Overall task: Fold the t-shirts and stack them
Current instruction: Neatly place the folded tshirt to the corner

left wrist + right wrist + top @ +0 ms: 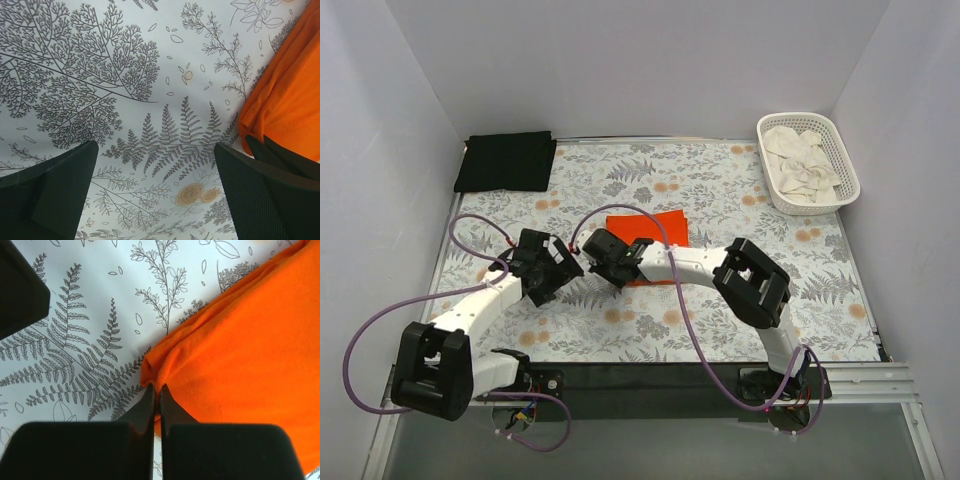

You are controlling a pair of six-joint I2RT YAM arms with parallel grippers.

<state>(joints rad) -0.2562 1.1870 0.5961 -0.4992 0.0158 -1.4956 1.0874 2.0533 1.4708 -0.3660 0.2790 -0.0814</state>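
Note:
The orange t-shirt (655,232) lies folded in the middle of the table. My right gripper (600,254) is at the shirt's near-left corner. In the right wrist view its jaws (156,391) are shut on the edge of the orange cloth (240,340). My left gripper (563,268) is just left of it, low over the tablecloth, open and empty (155,185). The orange shirt (287,90) shows at the right of the left wrist view. The black t-shirt (505,160) lies folded at the far left corner.
A white lattice basket (843,150) holding white cloths stands at the far right corner. The floral tablecloth (740,200) covers the table. The two grippers are close together; a left finger (20,287) shows in the right wrist view. White walls enclose the table.

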